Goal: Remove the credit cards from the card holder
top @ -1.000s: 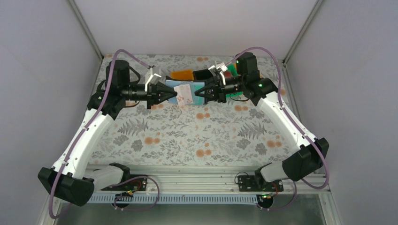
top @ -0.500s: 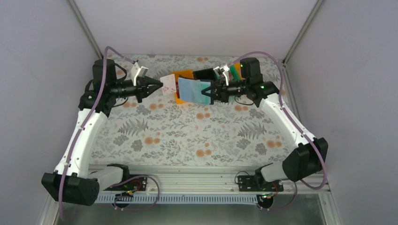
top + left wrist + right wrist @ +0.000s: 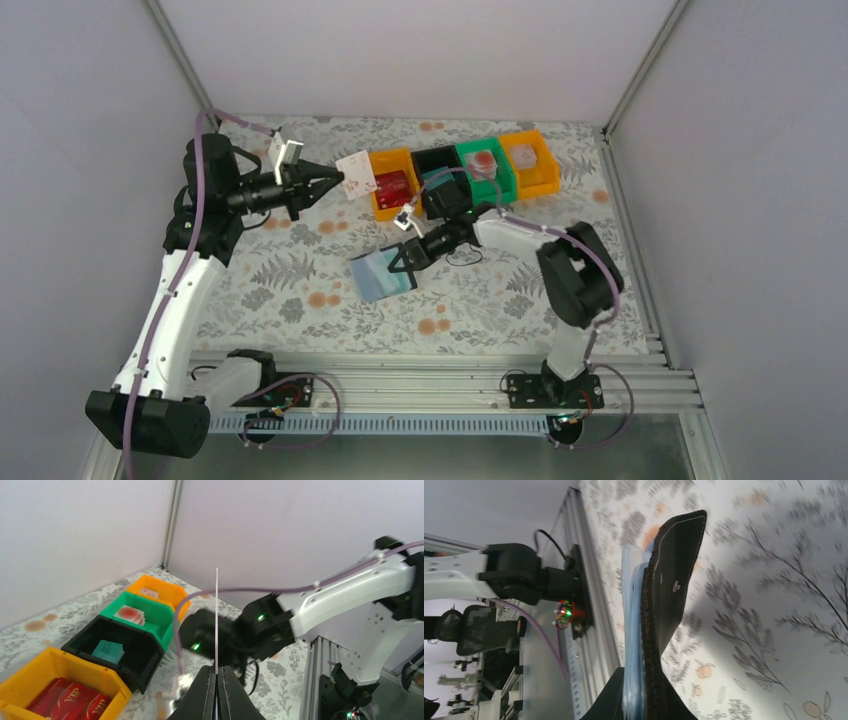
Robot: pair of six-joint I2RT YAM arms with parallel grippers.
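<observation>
My left gripper [image 3: 338,180] is shut on one credit card [image 3: 358,174], a pale card with reddish print, held in the air left of the bins. In the left wrist view the card [image 3: 216,615] is edge-on, a thin white line rising from my shut jaws [image 3: 216,674]. My right gripper [image 3: 402,262] is shut on the card holder [image 3: 380,276], which shows its pale blue-grey inner face low over the table's middle. In the right wrist view the card holder [image 3: 671,590] is edge-on, black outside with blue pockets, pinched in my jaws [image 3: 640,700].
Several bins stand in a row at the back: an orange bin [image 3: 392,186] with red cards, a black bin [image 3: 437,172], a green bin [image 3: 486,166] and another orange bin [image 3: 531,160]. The right arm stretches low across the floral table [image 3: 300,300].
The left gripper pulled the card out of the holder and drew back to the left. The right arm swung the card holder away from the bins, down and towards the near middle of the table.
</observation>
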